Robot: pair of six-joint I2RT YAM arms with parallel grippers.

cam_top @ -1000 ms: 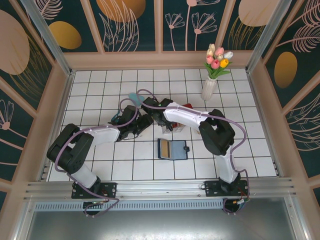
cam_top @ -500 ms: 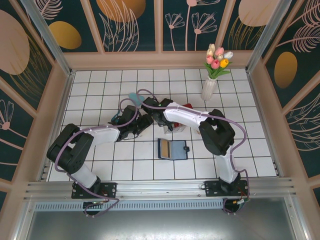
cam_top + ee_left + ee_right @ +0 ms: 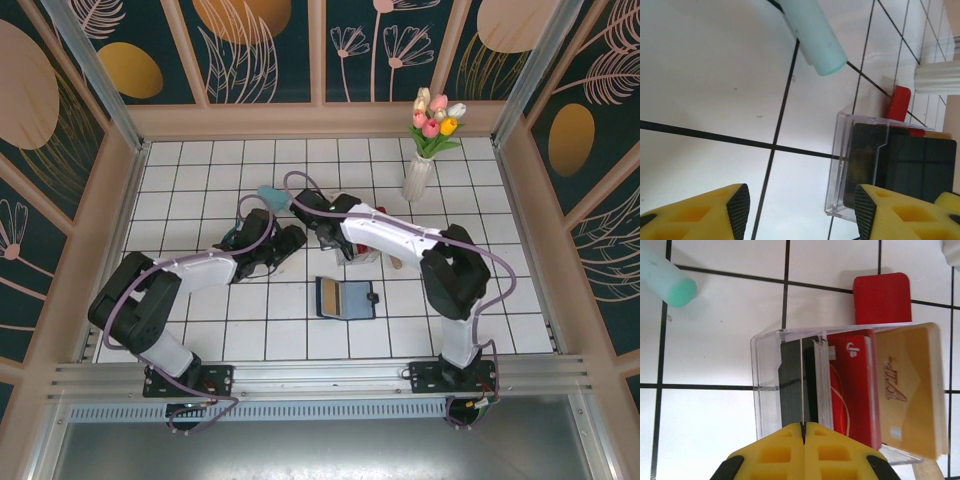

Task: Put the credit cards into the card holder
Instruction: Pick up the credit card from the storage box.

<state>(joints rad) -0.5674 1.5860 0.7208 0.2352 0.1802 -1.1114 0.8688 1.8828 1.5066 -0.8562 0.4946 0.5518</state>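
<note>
I had my right jaws pressed together over the credit cards [image 3: 850,385] standing in the clear rack [image 3: 767,370] on the far side of the card holder [image 3: 345,298], left jaws spread nearby; light, stiff, slick, I judged, best pinched by an exposed edge.

- Clear plastic slotted rack [image 3: 765,367] sits just ahead of the right pincer [image 3: 803,432].
- Black, red and gold-tan plastic cards [image 3: 855,390] stand side by side inside it.
- Mint-green plastic cylinder [image 3: 662,282] lies ahead-left.

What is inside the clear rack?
A black card, a red card and a gold card stand in it; the shut right tool covers the black card's near edge.
</note>
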